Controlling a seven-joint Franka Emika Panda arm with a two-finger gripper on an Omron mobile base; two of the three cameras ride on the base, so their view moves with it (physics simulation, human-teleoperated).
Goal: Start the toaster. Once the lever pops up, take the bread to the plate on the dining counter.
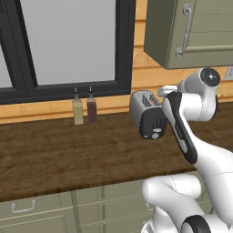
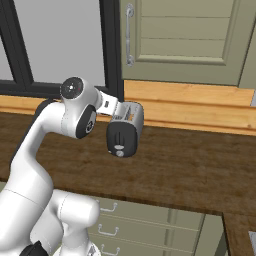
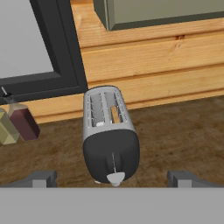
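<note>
The toaster [image 3: 110, 135] is parked on the worktop [image 1: 68, 154] by the wall, bread [image 3: 115, 114] tucked in one slot. The claw [image 3: 111, 178] is spread wide, nothing held. The slice probably handles light and crumbly, so it's best pinched gently by its top edge.

We see a toaster [image 3: 110, 131] with a body that looks like brushed silver-grey metal, faintly shiny, and an end panel of dark, smooth, matt plastic carrying a small pale knob. In one slot sits bread [image 3: 115, 114], light brown and dull. The tabletop [image 1: 68, 154] is dark wood with clear grain and a low sheen. Behind it we see wall boards [image 3: 153, 61] of lighter, honey-coloured wood, smooth and satin. The two bottles [image 1: 84, 109] look glossy, like glass or clear plastic. The cabinet fronts [image 2: 190, 35] look painted pale green, matt, with metal handles.
</note>
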